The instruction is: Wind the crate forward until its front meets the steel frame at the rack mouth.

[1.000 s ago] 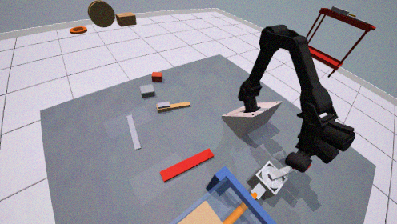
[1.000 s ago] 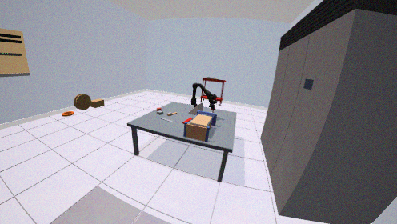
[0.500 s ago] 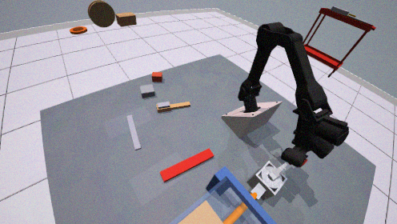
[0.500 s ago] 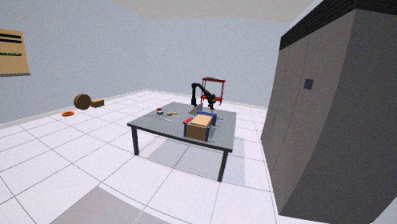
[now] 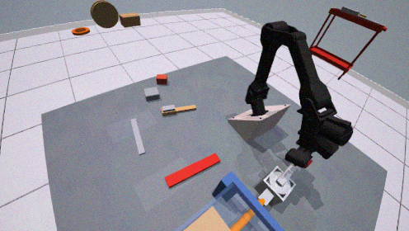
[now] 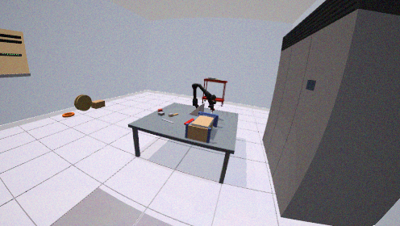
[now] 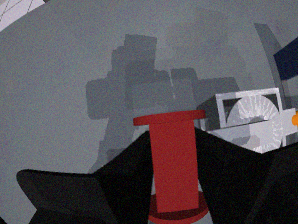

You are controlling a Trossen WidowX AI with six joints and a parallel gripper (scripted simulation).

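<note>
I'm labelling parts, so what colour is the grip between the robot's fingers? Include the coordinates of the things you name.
Red; the grip [image 7: 174,162] shows best in the wrist view.

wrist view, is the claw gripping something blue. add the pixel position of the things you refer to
No, the claw [image 5: 306,164] [image 7: 169,135] is closed on a red flanged grip [image 5: 308,164] [image 7: 175,167], its black fingers against both sides.
</note>
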